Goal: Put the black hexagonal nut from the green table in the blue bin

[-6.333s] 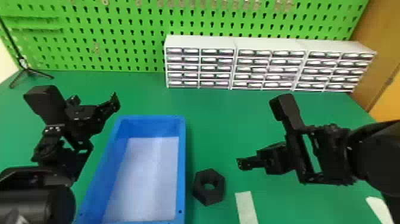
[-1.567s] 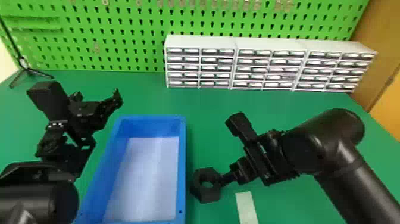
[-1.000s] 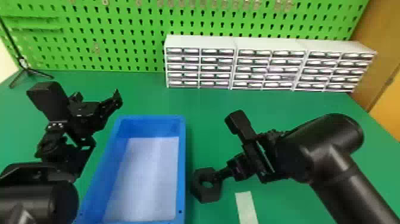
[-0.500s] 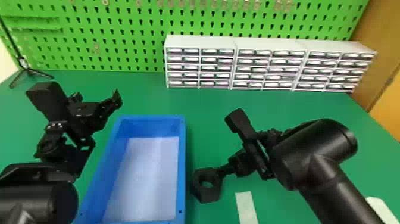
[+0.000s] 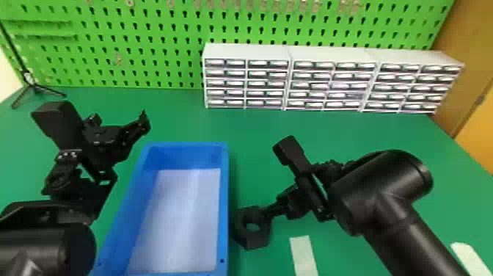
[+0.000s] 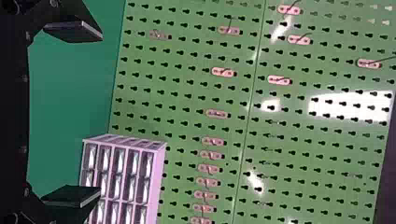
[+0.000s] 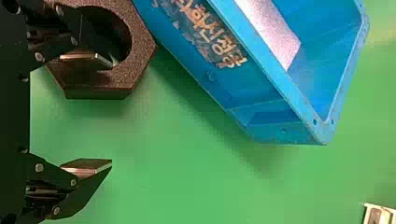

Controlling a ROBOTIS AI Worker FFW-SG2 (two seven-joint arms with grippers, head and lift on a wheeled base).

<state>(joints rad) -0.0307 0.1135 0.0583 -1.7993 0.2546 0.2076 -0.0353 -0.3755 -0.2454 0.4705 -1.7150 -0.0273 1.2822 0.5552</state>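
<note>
One left black two-fingered gripper [image 6: 100,113], fingers spread, hangs left of blue rectangular plastic bin [image 5: 224,205]. Black hexagonal nut [image 5: 253,241] lies flat on green table [image 5: 249,128], just right of bin. Right black two-fingered gripper [image 7: 111,114]: fingers apart, one over or in nut's hole, can't tell which. That finger could catch hole's edge, shoving nut against bin. Off-centre pinch might let nut tilt, slip.

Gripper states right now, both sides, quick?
Left gripper: open, holding nothing.
Right gripper: open, one finger at the hole of the black hexagonal nut, not clamped on it.
</note>
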